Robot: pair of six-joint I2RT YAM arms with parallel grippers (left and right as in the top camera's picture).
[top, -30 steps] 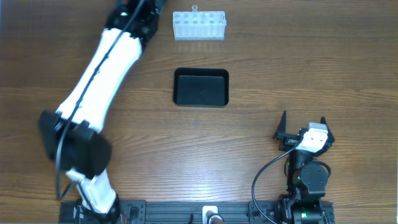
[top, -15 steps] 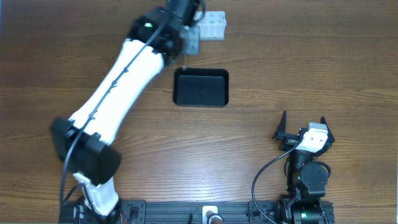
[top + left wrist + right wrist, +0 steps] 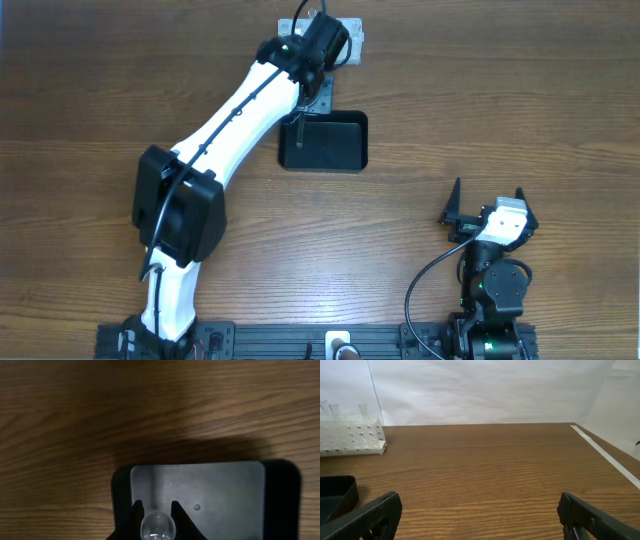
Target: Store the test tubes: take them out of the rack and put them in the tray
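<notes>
The black tray (image 3: 340, 145) lies in the middle of the wooden table. My left gripper (image 3: 303, 112) hangs over its far left corner, shut on a clear test tube (image 3: 298, 132) that points down. In the left wrist view the tube (image 3: 158, 527) shows end-on between the fingers of the left gripper (image 3: 156, 506), above the tray floor (image 3: 220, 495). The white rack (image 3: 352, 38) stands behind the tray, partly hidden by the arm. In the right wrist view the rack (image 3: 350, 437) still has tubes standing in it. My right gripper (image 3: 488, 205) stands open near the front right, holding nothing.
The left arm's white link (image 3: 230, 120) crosses the table diagonally from the front left to the tray. A corner of the tray (image 3: 337, 492) shows in the right wrist view. Bare wood lies between the tray and the right gripper (image 3: 480, 525).
My left arm has swung right from the far left, passed over the rack, and come toward the tray with a tube. The right arm has not moved.
</notes>
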